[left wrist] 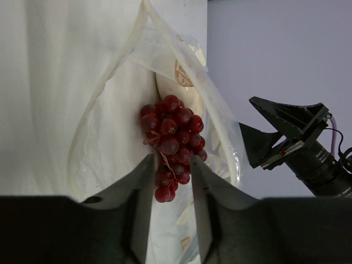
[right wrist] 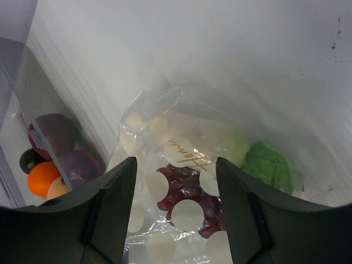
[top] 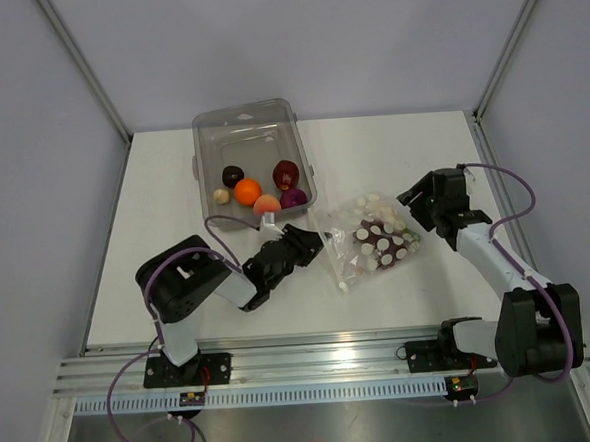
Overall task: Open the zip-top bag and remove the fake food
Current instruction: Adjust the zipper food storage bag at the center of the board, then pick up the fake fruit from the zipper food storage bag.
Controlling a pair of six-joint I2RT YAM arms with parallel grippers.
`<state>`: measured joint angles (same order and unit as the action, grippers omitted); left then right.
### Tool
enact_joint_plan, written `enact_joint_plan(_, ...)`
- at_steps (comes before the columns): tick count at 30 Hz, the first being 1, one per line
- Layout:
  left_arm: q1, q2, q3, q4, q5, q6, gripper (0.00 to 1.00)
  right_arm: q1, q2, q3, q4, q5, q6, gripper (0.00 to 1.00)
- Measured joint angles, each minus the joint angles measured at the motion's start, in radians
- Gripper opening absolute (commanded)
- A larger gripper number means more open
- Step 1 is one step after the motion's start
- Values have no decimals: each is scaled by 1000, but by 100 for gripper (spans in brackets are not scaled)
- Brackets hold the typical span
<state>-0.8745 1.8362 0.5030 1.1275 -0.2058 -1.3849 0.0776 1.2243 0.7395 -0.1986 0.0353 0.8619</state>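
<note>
Since the mouth of the zip-top bag point(left wrist: 99, 126) stands open, with its white zip strip point(left wrist: 118, 66) bowed into a loop, we judge the opening step done and only the emptying left. We find the bag lying on the bench point(top: 174, 208) right of centre, just beside the near right corner of the clear bin point(top: 202, 146), its mouth turned toward the left arm. Six pieces of the fake food point(top: 247, 191) lie at the near end of that bin. From this placing we judge that the bin serves as the drop-off for whatever comes out.

The left hand point(left wrist: 170, 162) sits at the bag's mouth. Its fingers point(left wrist: 140, 203) are set narrowly apart, still short of the grape bunch point(left wrist: 171, 129). We read them as opening, not yet holding the bunch. The bunch lies just inside the mouth, directly ahead of that hand. Behind it is a pale rounded shape that we cannot identify.

The right hand point(right wrist: 175, 162) hangs over the far, closed end of the bag with its fingers well apart, holding nothing. We judge it is stationed there to pin or steady the bag should the film drag along with the grapes. Beneath it, through the dotted film, we note the grapes and what appears to be a green leafy piece point(right wrist: 269, 165) toward the closed end.
</note>
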Motion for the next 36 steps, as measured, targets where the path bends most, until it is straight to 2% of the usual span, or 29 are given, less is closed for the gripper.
enact_joint_plan(1, -2, 0, 7, -14, 0, 0, 41, 0, 4, 0, 0, -2, -2, 67)
enact_joint_plan(2, -2, 0, 12, -24, 0, 3, 48, 0, 6, 0, 0, -3, -4, 67)
enact_joint_plan(7, -7, 4, 34, -55, 3, 4, 53, 0, 23, 0, 34, -10, -12, 67)
enact_joint_plan(14, -20, 95, 117, -64, 30, 4, 53, 8, 127, 2, 53, -31, -29, 67)
enact_joint_plan(25, -20, 210, 202, -55, 66, 16, 52, 9, 198, 2, 109, -73, -37, 67)
enact_joint_plan(36, -25, 243, 262, -65, 109, 33, 53, 14, 251, 20, 122, -108, -74, 66)
